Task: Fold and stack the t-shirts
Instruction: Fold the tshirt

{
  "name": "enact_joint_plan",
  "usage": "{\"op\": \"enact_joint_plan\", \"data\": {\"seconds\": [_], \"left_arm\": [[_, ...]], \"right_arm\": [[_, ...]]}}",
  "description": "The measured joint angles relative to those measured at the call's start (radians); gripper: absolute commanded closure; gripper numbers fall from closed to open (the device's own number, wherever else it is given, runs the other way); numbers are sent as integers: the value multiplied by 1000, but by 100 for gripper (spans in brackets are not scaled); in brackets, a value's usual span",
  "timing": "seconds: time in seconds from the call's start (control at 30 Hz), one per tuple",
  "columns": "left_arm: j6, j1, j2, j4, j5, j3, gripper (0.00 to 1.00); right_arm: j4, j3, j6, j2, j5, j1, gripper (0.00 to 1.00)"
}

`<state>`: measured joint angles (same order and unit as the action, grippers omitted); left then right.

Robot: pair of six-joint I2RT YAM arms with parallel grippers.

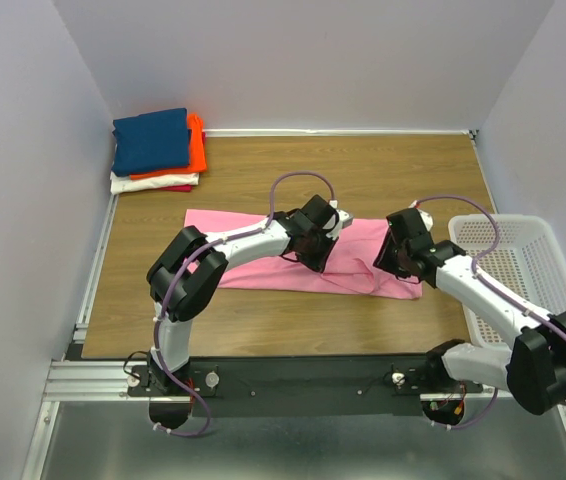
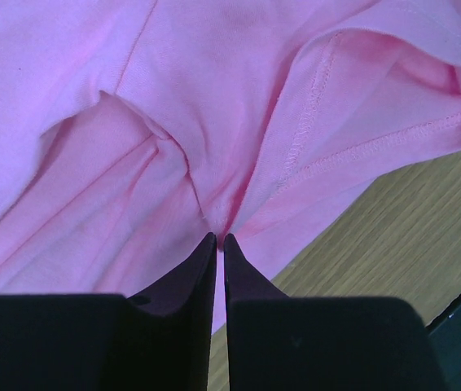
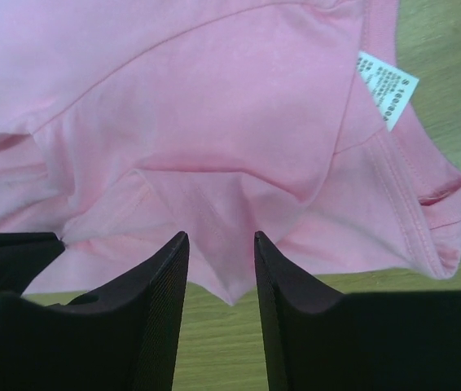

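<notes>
In the far left corner of the table (image 1: 363, 165), right by the left wall (image 1: 23, 200) and the back wall (image 1: 313, 60), sits a neat pile: the navy blue t-shirt (image 1: 151, 140) on top, the orange t-shirt (image 1: 196, 145) under it, then the white t-shirt (image 1: 153, 183) and a bit of the red t-shirt (image 1: 178, 188) at the bottom. Bare wood shows between the pile and the pink t-shirt (image 1: 358, 255), which lies in the middle of the table as a long strip. Its long side runs left to right, with the right end a little nearer the arms. There is bare wood behind it up to the back wall and a thinner strip in front. The left gripper (image 2: 220, 238) is down near the middle of the strip; its fingers are almost together and pinch a tuck of pink cloth. The right gripper (image 3: 221, 236) is over the right end; its fingers stand apart and hold nothing, with a corner of pink cloth under the gap. A white label (image 3: 385, 88) shows by the neck edge there. The white basket (image 1: 503, 220) sits at the table's right edge, near the shirt's right end
</notes>
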<state>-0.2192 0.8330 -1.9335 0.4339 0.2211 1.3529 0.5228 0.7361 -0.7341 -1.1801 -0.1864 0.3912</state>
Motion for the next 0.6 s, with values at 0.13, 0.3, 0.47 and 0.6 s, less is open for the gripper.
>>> {"op": "enact_joint_plan", "data": {"seconds": [0.13, 0.3, 0.47, 0.6], "left_arm": [[-1, 0, 0, -2, 0, -3, 85], [-1, 0, 0, -6, 0, -3, 85], [-1, 0, 0, -6, 0, -4, 85], [-2, 0, 0, -8, 0, -11, 85]], "right_arm": [[-4, 2, 12, -23, -19, 62, 54], [-6, 2, 21, -50, -35, 100, 54], [-6, 2, 21, -90, -49, 112, 59], [-6, 2, 19, -104, -61, 114, 72]]}}
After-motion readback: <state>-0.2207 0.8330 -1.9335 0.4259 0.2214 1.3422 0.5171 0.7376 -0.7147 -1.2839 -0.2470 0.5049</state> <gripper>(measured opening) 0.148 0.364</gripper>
